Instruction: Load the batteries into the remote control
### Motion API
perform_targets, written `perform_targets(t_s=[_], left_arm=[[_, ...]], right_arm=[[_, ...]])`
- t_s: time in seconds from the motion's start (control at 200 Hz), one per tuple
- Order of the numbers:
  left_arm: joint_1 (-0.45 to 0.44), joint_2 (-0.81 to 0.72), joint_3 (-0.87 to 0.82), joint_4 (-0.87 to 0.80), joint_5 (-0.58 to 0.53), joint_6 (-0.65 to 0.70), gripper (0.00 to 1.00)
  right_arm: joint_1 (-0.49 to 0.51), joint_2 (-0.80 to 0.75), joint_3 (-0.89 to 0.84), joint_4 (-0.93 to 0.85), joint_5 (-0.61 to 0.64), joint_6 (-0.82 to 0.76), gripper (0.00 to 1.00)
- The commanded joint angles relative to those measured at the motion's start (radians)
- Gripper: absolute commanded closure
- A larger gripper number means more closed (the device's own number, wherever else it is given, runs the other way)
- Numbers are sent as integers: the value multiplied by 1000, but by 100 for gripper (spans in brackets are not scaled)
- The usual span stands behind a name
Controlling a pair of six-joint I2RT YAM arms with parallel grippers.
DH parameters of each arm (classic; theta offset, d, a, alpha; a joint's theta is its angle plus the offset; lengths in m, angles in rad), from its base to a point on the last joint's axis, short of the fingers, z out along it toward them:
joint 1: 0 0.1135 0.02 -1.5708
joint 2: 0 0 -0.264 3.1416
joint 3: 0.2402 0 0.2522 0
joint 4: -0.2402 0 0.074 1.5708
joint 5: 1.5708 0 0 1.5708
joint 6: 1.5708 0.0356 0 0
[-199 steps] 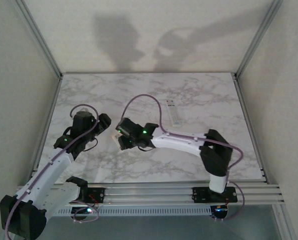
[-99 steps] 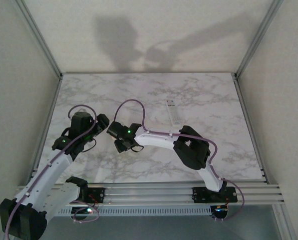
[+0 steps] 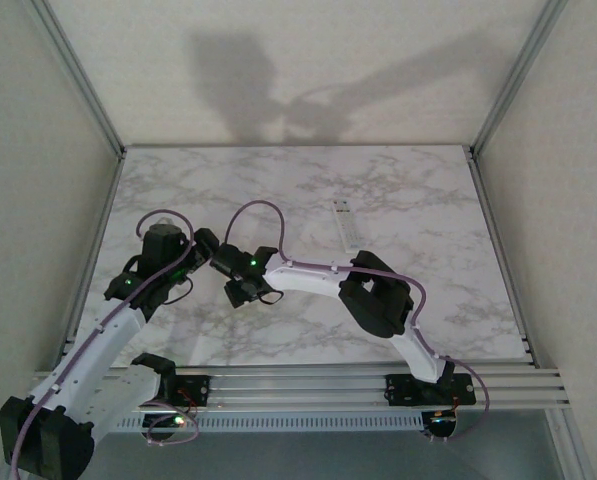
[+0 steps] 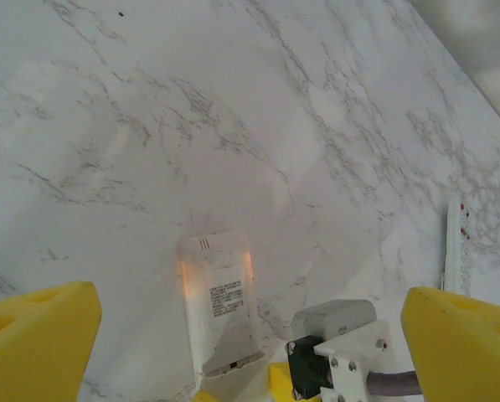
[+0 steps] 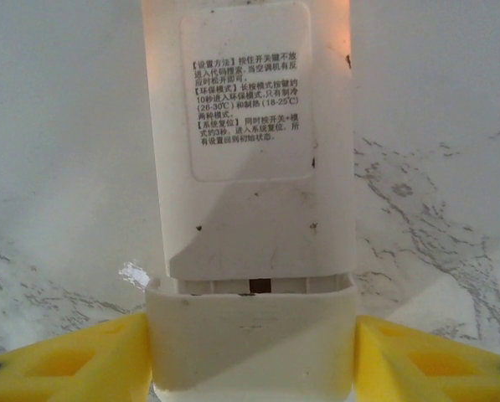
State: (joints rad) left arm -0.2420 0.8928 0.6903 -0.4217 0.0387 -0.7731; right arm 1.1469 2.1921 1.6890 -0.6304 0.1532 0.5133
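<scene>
On the marble table (image 3: 428, 200) in the overhead view, the left gripper (image 3: 204, 250) hangs at about 9 o'clock from the table's middle. Its yellow fingers (image 4: 36, 335) are spread wide with nothing between them. Just to its right lies the white remote (image 4: 219, 301), back side up and flat on the table; in the left wrist view it sits toward 6 o'clock. A printed label (image 5: 248, 92) covers the upper half of its back, and a seam with a small dark notch crosses the back near the lower end. The right gripper (image 3: 230, 272) meets that lower end, its yellow fingers (image 5: 65, 352) right against both long edges; whether they press on the remote or merely flank it cannot be told. Well apart, toward 2 o'clock from the grippers, a second, slimmer white remote (image 3: 346, 222) lies alone on the table
</scene>
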Motion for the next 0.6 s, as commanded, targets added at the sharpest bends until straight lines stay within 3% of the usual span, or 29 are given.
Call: perform_targets(t_s=[0.0, 0.155, 0.471, 0.596], left_arm=[[10, 5, -16, 13, 5, 16, 8], [10, 10, -21, 21, 11, 14, 8], [12, 8, -29, 24, 17, 15, 8], [12, 5, -31, 20, 20, 16, 8]], right_arm=[[-1, 8, 22, -34, -7, 3, 35], [-3, -36, 14, -38, 14, 2, 28], [-6, -73, -28, -17, 33, 16, 36], [-9, -61, -26, -38, 51, 19, 33]])
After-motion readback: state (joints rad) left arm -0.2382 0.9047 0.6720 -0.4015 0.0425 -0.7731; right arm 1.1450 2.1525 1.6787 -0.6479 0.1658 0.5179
